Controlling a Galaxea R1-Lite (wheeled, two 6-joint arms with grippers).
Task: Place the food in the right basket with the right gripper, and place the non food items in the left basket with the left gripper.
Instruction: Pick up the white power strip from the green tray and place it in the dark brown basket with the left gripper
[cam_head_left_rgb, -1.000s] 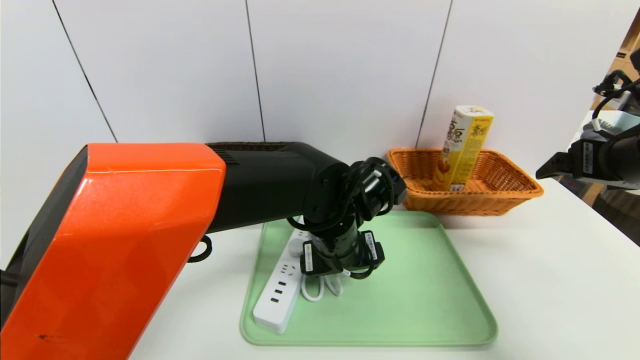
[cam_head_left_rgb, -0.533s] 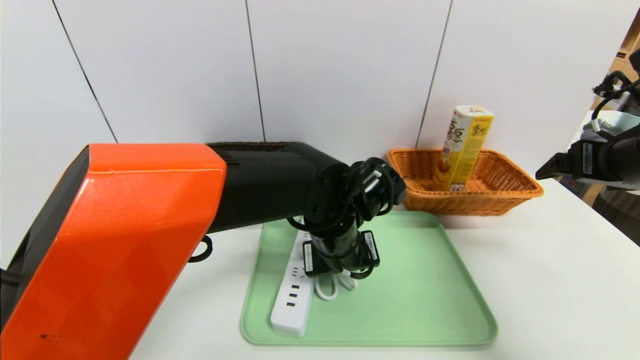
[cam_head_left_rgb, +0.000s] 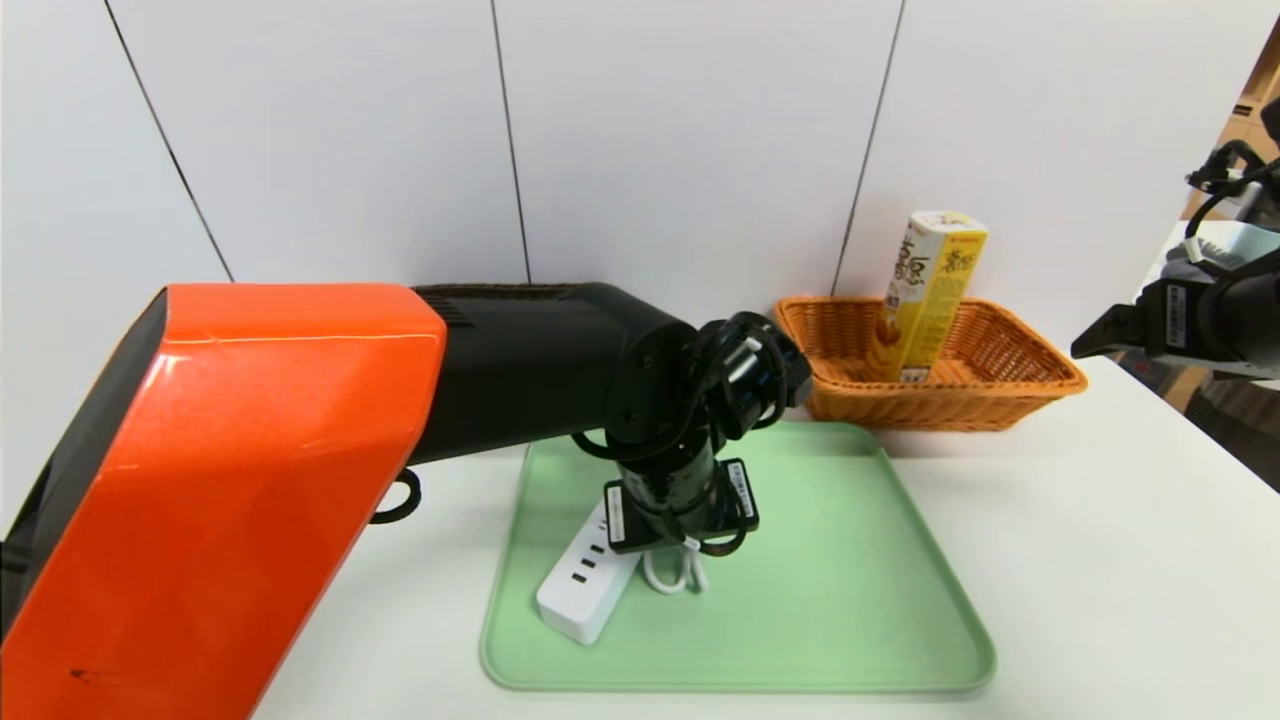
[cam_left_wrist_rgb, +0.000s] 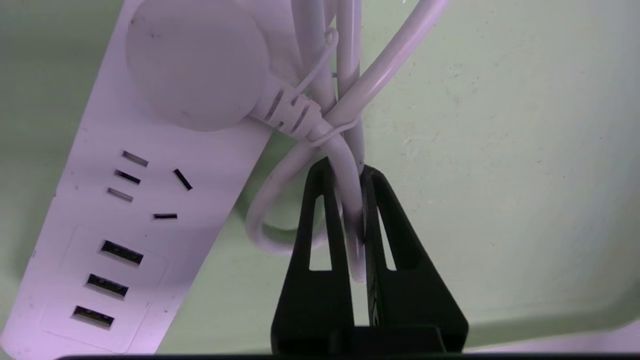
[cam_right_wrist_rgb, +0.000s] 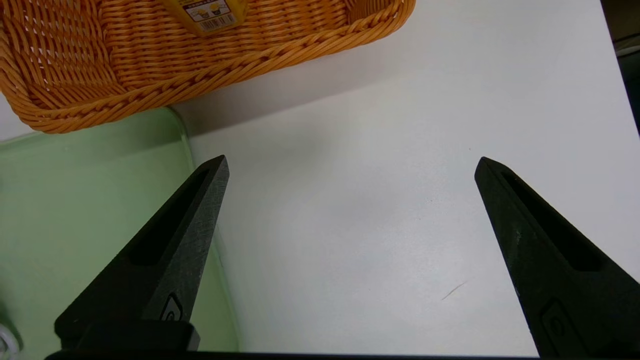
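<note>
Left gripper (cam_left_wrist_rgb: 345, 167) over the green tray (cam_head_left_rgb: 800, 560), fingers closed on the looped white cord (cam_left_wrist_rgb: 350, 190). Power strip (cam_head_left_rgb: 590, 580) beside it, on the tray, partly hidden by the left arm. Right gripper (cam_right_wrist_rgb: 352, 167) wide apart, nothing between its fingers, above the white table (cam_head_left_rgb: 1100, 560) right of the tray. Carton (cam_head_left_rgb: 925, 300) stands, tilted, in the orange basket (cam_head_left_rgb: 930, 400). Dark basket (cam_head_left_rgb: 500, 292) mostly hidden behind the left arm.
</note>
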